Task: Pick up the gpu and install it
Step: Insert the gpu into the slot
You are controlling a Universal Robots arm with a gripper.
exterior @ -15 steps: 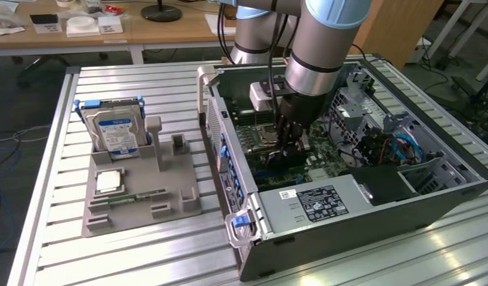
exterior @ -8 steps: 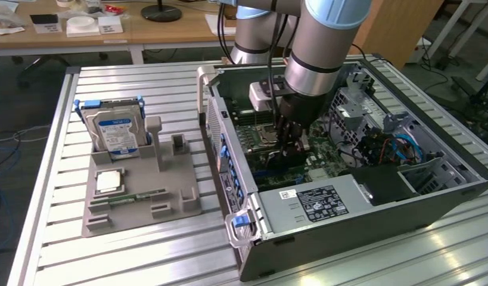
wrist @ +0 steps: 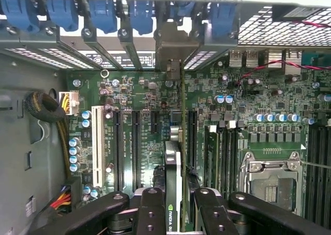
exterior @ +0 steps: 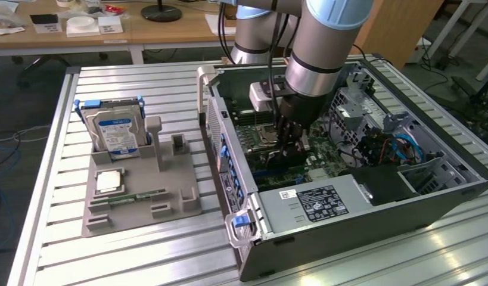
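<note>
The black multi-link gripper [exterior: 290, 156] reached down into the open grey computer case [exterior: 323, 205] at the centre of the exterior view. In the wrist view its fingers [wrist: 150, 209] pinched the gpu [wrist: 175, 162], a thin black circuit card seen edge-on, held upright over the green motherboard [wrist: 248, 106] among the black expansion slots [wrist: 135, 150]. At the exterior view's left, a silver hard drive with a blue-white label [exterior: 117, 134] stood in a grey plastic holder [exterior: 140, 196] on the slatted metal table [exterior: 148, 256].
</note>
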